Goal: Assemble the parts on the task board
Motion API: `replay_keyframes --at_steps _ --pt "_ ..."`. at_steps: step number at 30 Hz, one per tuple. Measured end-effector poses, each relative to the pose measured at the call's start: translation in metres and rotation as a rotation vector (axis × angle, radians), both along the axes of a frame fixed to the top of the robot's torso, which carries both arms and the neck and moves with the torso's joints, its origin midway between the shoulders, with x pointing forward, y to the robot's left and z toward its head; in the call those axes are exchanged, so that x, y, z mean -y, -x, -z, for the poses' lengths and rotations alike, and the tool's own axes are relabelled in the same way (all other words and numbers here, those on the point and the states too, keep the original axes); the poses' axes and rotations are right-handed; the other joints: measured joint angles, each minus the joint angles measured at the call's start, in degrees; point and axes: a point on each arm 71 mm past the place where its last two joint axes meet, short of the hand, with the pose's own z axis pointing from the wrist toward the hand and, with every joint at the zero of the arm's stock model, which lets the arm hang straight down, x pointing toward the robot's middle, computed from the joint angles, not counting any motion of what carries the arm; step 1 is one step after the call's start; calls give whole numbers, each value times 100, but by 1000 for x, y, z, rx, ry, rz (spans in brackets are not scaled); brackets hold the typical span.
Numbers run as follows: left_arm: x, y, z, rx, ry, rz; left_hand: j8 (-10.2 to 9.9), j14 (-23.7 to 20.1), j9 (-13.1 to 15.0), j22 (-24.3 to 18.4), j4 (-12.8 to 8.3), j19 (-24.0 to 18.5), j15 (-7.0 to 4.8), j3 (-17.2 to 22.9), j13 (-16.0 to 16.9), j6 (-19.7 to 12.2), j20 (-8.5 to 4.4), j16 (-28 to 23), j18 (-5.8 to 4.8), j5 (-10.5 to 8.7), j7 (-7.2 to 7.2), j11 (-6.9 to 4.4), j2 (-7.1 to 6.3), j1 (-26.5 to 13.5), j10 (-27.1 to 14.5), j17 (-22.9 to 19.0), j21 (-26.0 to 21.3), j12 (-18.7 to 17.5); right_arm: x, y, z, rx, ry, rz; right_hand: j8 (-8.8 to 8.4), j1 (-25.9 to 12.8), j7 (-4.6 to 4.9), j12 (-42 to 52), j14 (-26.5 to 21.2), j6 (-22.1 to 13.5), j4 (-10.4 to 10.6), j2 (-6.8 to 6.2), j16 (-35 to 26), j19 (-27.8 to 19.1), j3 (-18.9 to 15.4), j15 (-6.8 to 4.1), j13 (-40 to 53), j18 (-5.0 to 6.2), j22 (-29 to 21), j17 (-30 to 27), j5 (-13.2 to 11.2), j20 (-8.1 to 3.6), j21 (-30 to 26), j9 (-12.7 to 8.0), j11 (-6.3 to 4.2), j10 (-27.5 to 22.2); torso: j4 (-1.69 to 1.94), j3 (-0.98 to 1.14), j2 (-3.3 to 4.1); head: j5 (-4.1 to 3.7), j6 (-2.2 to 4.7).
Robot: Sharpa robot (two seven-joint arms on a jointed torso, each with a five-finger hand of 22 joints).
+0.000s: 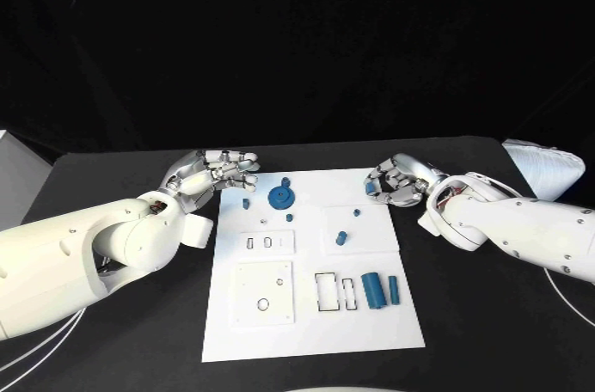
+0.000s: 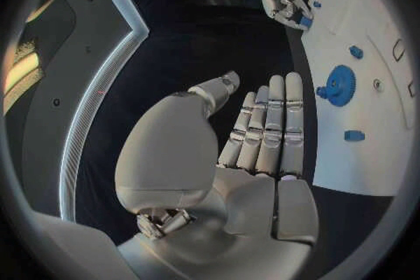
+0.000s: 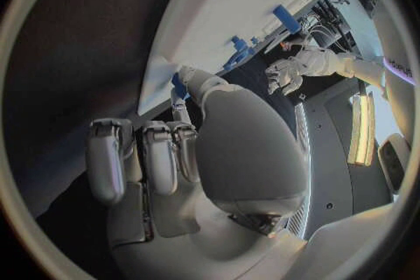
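A: What is the left hand (image 2: 262,133) doing?

B: It hovers at the far left corner of the task board (image 1: 310,340), fingers straight and side by side, palm bare, touching nothing.

A: And the right hand (image 1: 395,184)?

B: It sits at the board's far right edge, fingers curled in. Whether it pinches a small blue piece, I cannot tell.

A: The parts?

B: The blue gear (image 1: 283,194) lies on the board near the left hand; two blue cylinders (image 1: 375,290) lie side by side lower down.
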Motion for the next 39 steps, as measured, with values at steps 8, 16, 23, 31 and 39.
replay_keyframes --at_steps 8,16,23,31,39 --pt "-1 -1 0 -1 -2 -2 0 0 -5 6 0 0 0 0 0 0 0 0 0 0 0 0 0 0 0 7 15 0 -7 10 -6 28 -49 20 37 2 10 0 -19 20 -134 88 0 -1 134 -19 0 1 0 0 15 -40 45 -1 -26 13 -2 0 -8 8 1" --pt "-1 -1 1 -3 -5 -5 0 0 -5 12 -15 0 0 15 -1 0 0 0 0 0 0 0 -23 -23 0 8 22 0 -30 26 -30 28 -123 51 38 -22 9 0 -19 20 -175 112 0 -1 174 -19 0 0 -1 -1 -23 -40 45 -2 -26 13 -7 -25 -40 9 -16" --pt "1 -2 2 -6 -7 -2 0 0 -4 11 -15 0 0 15 -1 0 0 1 0 0 0 0 -23 -23 0 11 22 0 -79 44 -38 -30 -168 36 38 -83 7 0 -19 19 -176 144 0 -1 173 -18 -1 1 -1 -2 -41 -40 45 -5 -26 13 -9 -69 -92 55 -59" --pt "5 -4 3 -8 -15 3 0 0 -4 48 -15 -41 0 15 0 0 -1 67 0 0 0 -29 -27 -63 73 43 81 44 -145 70 -21 -108 -151 -35 39 -336 -32 0 2 -20 -165 71 0 -1 183 -39 -1 0 -2 -2 -41 -40 45 -4 -26 13 -14 -113 -153 136 -120" --pt "5 -5 4 -10 -25 3 0 0 -4 65 -15 -42 0 47 13 0 -1 99 0 0 0 -31 -22 -68 134 61 129 90 -179 89 -3 -106 -90 -78 44 -396 -34 0 2 -19 -156 11 0 -1 191 -39 -2 0 -2 -2 -41 -39 45 -1 -40 -1 -18 -143 -176 165 -164"
